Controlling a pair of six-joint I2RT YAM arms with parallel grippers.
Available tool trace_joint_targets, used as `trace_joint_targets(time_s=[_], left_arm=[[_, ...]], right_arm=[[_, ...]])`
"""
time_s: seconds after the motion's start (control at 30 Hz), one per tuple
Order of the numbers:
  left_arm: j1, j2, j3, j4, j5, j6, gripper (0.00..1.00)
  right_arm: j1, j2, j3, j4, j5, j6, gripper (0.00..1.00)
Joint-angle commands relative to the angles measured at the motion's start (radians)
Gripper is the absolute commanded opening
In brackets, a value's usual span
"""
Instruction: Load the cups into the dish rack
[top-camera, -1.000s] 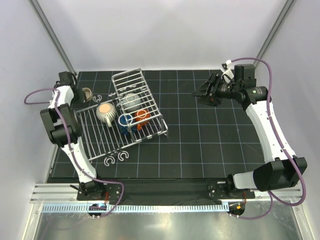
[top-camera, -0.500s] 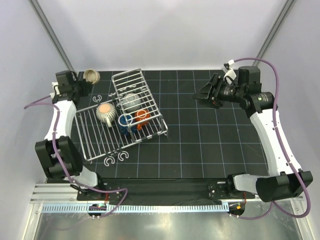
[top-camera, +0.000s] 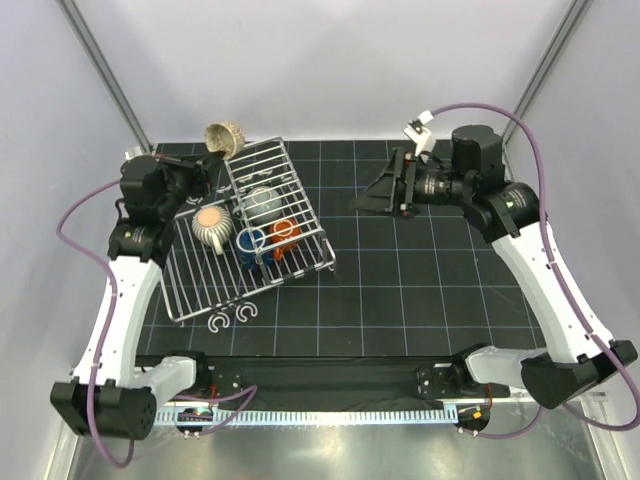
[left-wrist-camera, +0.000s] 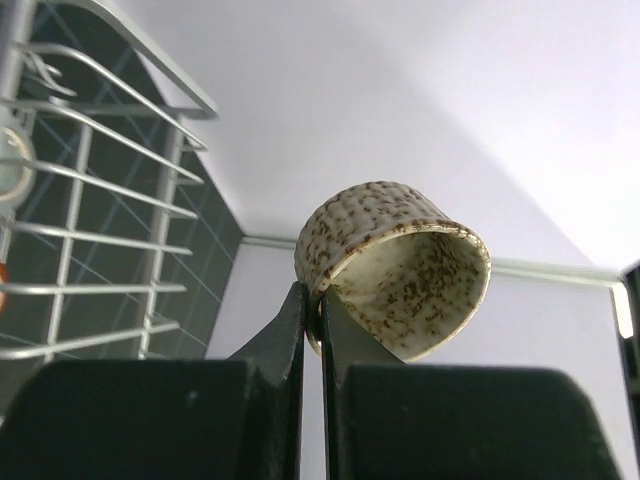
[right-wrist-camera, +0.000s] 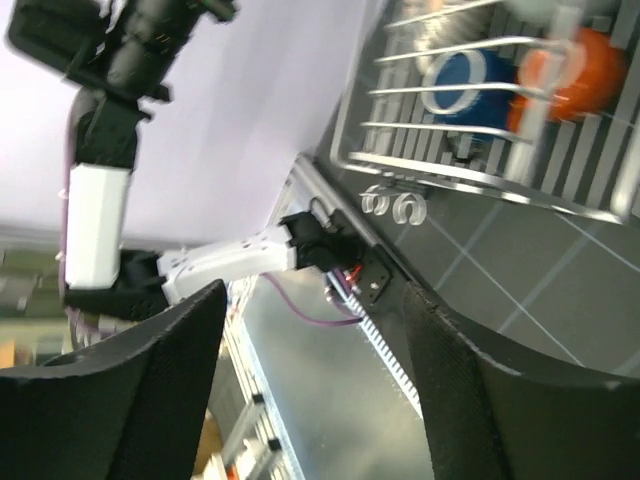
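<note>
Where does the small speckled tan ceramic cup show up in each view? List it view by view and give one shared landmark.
Top external: small speckled tan ceramic cup at upper left, held by the left gripper.
Left wrist: centre of frame, its wall pinched in that gripper.
Right wrist: not in it.
Shared landmark: silver-white wire dish rack.

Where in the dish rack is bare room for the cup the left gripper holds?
The near left slats of the silver wire dish rack are bare, bordered by the cream striped cup and the rack's front edge. The basket is crowded: grey speckled mug, dark blue mug, orange mug. The speckled tan cup should fit there.
</note>
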Motion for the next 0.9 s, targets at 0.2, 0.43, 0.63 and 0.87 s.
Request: trace_joint_targets(time_s=[0.2,0.43,0.63,0.87], left_arm=[[-0.007,-0.195,-0.097,0.259,0.342,-0.045,0.00],[-0.007,-0.326,-0.275,0.439,0.463,-0.106,0.00],[-0.007,-0.410,-0.385,0.485,0.473,-0.161,0.00],[-0.007,-0.444,-0.418,0.586,0.505,-0.226,0.01]], right_arm=[[0.222,0.079,0.112,0.407,-0.055,0.118,0.86],[0.308,0.143,0.146,0.648,-0.053,0.278,0.94],[0.378,0.183,0.166,0.720,-0.012,0.310,0.95],[0.421,0.263,0.200,0.734,0.008,0.330,0.94]])
